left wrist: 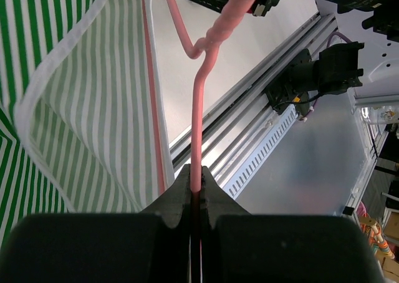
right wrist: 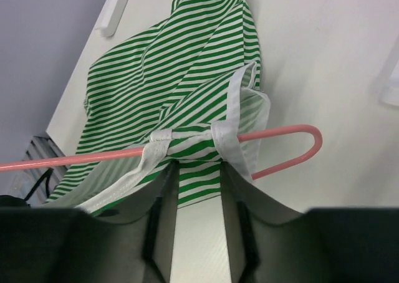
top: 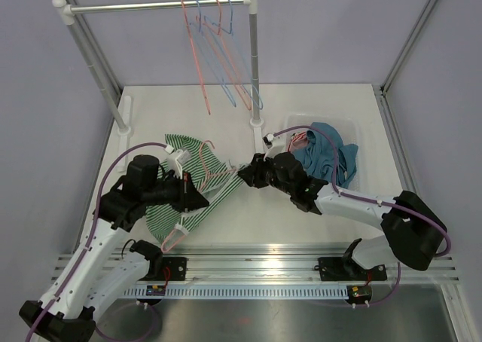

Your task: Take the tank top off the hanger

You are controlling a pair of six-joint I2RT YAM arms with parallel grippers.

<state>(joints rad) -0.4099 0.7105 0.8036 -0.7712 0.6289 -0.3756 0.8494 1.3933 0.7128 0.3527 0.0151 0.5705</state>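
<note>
Table (top: 301, 221), tank top (left wrist: 93, 108), hanger (left wrist: 197, 108) in left gripper (left wrist: 195, 180)

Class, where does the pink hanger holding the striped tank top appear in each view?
Top external: pink hanger left of centre, low on the table.
Left wrist: centre, rising from the left gripper.
Right wrist: across the middle, shoulder end at right.
Shared landmark: the green-striped tank top.
</note>
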